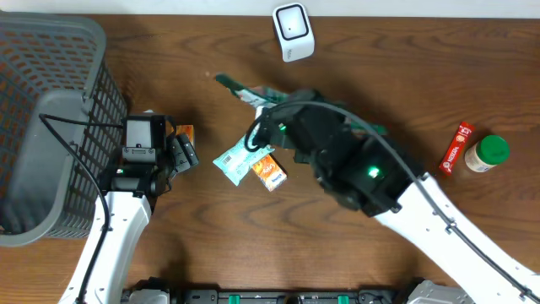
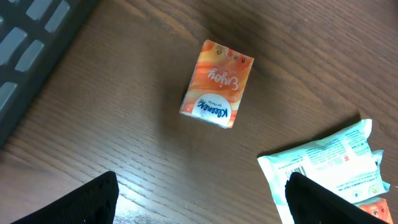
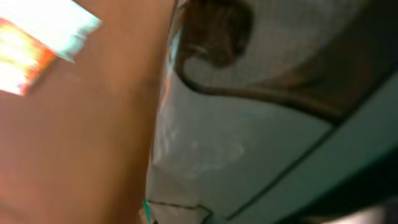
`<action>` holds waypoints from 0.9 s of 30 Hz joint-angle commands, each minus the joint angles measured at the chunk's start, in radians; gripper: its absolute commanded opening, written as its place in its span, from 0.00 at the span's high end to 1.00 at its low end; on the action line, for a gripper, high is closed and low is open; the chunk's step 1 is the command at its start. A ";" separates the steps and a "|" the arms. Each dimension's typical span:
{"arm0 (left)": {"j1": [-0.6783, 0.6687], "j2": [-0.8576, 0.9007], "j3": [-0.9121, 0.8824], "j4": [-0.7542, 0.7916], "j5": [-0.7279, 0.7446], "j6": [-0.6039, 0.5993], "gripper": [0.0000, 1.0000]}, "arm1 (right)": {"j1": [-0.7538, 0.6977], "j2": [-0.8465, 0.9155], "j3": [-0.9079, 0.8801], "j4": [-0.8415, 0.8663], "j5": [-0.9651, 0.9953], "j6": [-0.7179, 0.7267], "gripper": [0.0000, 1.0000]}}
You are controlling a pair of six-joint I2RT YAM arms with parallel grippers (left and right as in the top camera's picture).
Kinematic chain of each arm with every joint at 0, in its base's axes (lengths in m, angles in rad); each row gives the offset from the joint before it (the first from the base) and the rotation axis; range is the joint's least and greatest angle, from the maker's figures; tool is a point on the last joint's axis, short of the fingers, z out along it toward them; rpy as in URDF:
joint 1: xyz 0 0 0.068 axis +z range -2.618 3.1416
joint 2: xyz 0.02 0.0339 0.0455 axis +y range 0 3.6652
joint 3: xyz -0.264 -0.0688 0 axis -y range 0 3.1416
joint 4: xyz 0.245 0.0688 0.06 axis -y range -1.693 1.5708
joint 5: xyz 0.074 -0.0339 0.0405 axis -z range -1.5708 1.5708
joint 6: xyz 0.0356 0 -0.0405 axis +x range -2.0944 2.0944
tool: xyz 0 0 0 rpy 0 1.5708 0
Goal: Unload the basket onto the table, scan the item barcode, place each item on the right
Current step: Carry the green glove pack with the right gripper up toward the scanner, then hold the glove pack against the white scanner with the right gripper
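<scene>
Item: a green-edged packet (image 1: 240,87) in a shiny wrapper is held up over the table's upper centre, just below and left of the white scanner (image 1: 293,32), apart from it.
Right gripper (image 1: 266,111): jaws together, clamped on the packet. In the right wrist view the blurred wrapper (image 3: 249,143) fills most of the frame, so the fingers cannot be made out.
Barcode: none can be made out on the packet in any view.
Nearby packs: a pale teal packet (image 1: 234,160) lies just below the right gripper, touching a small orange pack (image 1: 271,173).
Left gripper (image 1: 180,152): fingers (image 2: 93,202) spread wide, holding nothing, low over the wood.
Kleenex pack (image 2: 217,84): orange, flat on the table ahead of the left fingers and clear of them. The teal packet (image 2: 323,162) lies to its right.
Basket (image 1: 51,51): grey mesh, at the left edge beside the left arm.
Far right: a red stick packet (image 1: 456,148) and a green-lidded jar (image 1: 488,154), side by side, well apart from both grippers.
</scene>
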 commanded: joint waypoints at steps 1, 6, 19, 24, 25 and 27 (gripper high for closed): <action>0.000 0.000 0.026 0.000 -0.016 0.002 0.13 | 0.028 0.063 0.015 0.071 0.390 -0.244 0.99; 0.000 0.000 0.026 0.000 -0.016 0.002 0.13 | 0.025 0.171 0.020 0.475 0.543 -0.685 0.99; 0.000 0.000 0.026 0.000 -0.016 0.002 0.13 | -0.138 0.490 0.059 1.103 0.230 -0.842 0.99; 0.000 0.000 0.026 -0.001 -0.016 0.002 0.13 | -0.202 0.579 0.060 1.144 0.063 -0.685 0.99; 0.000 0.000 0.026 -0.001 -0.016 0.002 0.13 | -0.208 0.584 0.060 1.148 0.053 -0.676 0.99; 0.000 0.000 0.026 -0.001 -0.016 0.002 0.13 | -0.248 0.639 0.060 1.188 -0.017 -0.618 0.99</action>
